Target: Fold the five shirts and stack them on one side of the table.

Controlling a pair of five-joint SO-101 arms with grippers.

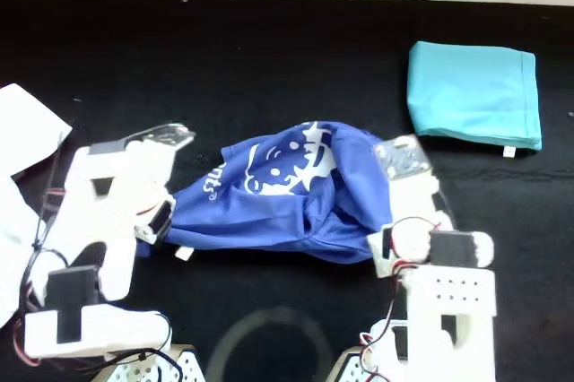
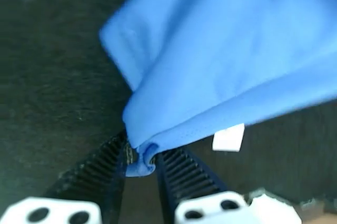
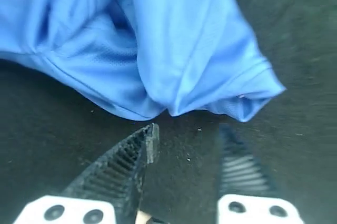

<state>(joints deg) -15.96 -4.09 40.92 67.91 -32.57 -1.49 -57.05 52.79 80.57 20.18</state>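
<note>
Closest to my left wrist camera, the left gripper [image 2: 141, 156] is clamped on a bunched corner of the blue shirt [image 2: 226, 61], just beside its small white tag [image 2: 229, 137]. My right gripper [image 3: 190, 139] hangs with its jaws apart over the black table [image 3: 295, 34], just short of the blue shirt's opposite hem and not touching it. From above I see the blue shirt crumpled between my two grippers, a folded turquoise shirt [image 1: 473, 93] well apart from it beyond the right gripper, and white cloth [image 1: 22, 131] beyond the left gripper.
</note>
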